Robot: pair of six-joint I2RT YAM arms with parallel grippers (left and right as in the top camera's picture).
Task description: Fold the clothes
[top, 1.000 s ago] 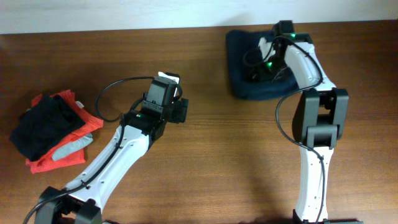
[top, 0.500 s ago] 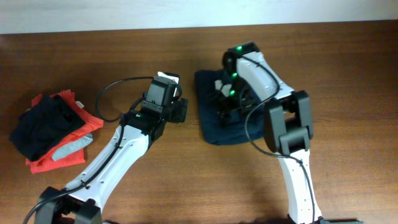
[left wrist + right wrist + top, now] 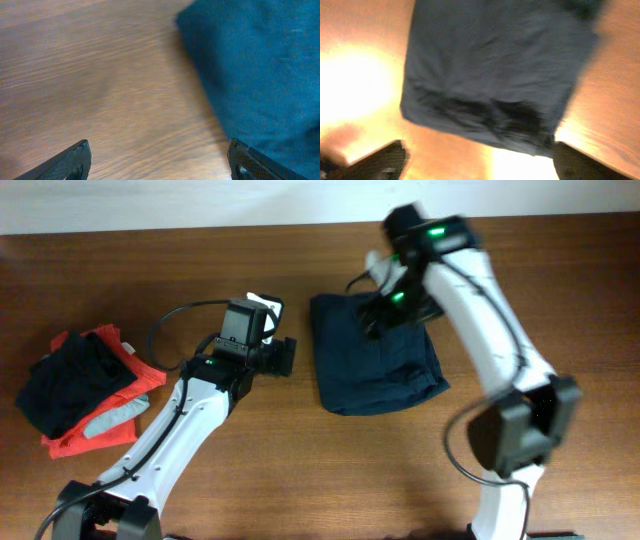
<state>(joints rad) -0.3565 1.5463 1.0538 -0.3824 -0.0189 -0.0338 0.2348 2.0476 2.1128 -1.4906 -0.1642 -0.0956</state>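
The dark navy garment point(image 3: 375, 360) lies folded in a rough rectangle on the wooden table, right of centre. My left gripper point(image 3: 284, 358) is open and empty just left of the garment's left edge. In the left wrist view the garment point(image 3: 260, 70) fills the upper right, and the open fingers point(image 3: 159, 152) are over bare wood. My right gripper point(image 3: 385, 305) hovers over the garment's far edge. In the blurred right wrist view its fingers point(image 3: 479, 152) are spread and empty, with the garment point(image 3: 495, 70) below and beyond them.
A pile of black, red-orange and grey garments point(image 3: 85, 385) sits at the table's left side. The table's far edge meets a white wall point(image 3: 200, 200) along the top.
My right arm dragged the navy garment from the far right toward the centre, then let go and rose off it. My left arm shifted slightly.
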